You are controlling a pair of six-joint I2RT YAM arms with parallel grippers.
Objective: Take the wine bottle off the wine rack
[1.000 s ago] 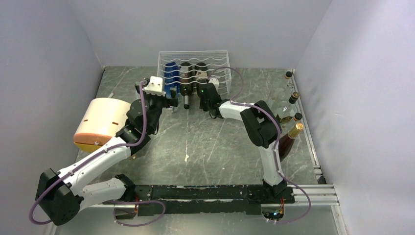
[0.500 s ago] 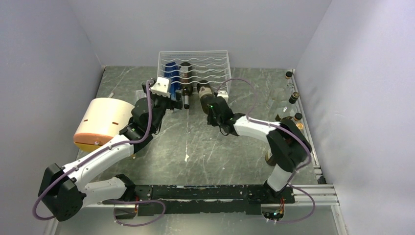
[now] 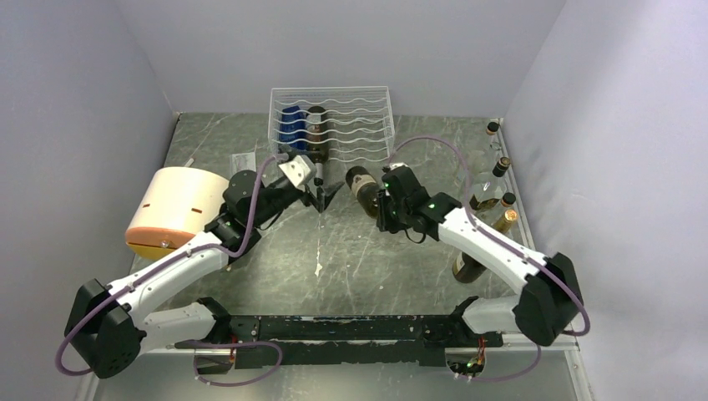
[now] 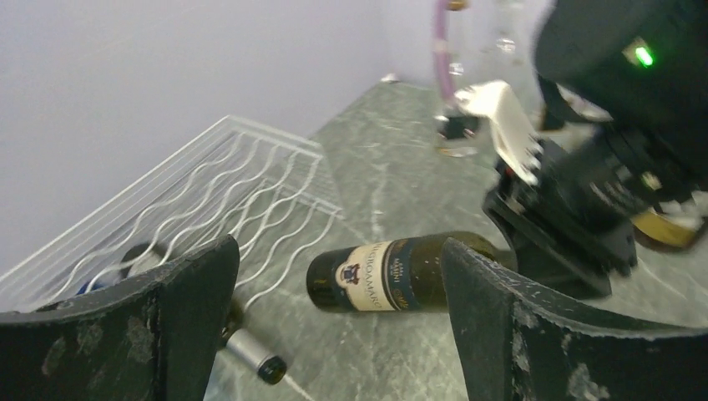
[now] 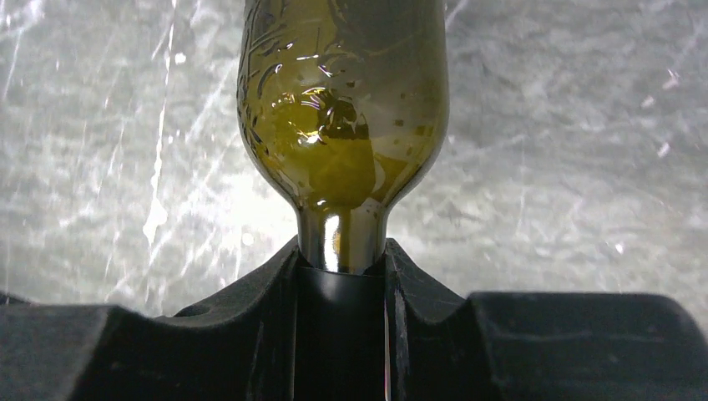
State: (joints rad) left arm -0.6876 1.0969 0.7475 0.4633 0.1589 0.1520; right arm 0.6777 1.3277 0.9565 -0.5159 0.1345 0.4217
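Observation:
The white wire wine rack (image 3: pixel 351 113) stands at the back centre and also shows in the left wrist view (image 4: pixel 219 188). A dark green wine bottle (image 3: pixel 361 180) with a cream and blue label (image 4: pixel 386 276) lies roughly level in front of the rack, outside its wires. My right gripper (image 3: pixel 386 203) is shut on its neck (image 5: pixel 342 280); the bottle's shoulder (image 5: pixel 342 109) fills the right wrist view. My left gripper (image 3: pixel 322 197) is open beside the bottle's base, with nothing between its fingers (image 4: pixel 188 322). Two more bottles, a blue one (image 3: pixel 292 129) and a dark one (image 3: pixel 316 138), lie in the rack.
A cream drum (image 3: pixel 171 209) lies at the left beside my left arm. Several bottles stand along the right edge (image 3: pixel 501 167), one dark bottle (image 3: pixel 477 251) close under my right forearm. The dark racked bottle's silver-capped neck (image 4: pixel 249 355) sticks out toward my left gripper.
My right gripper has drawn the wine bottle out of the rack, toward the front right. My left gripper has swung right, from the rack's left front to beside the bottle's base.

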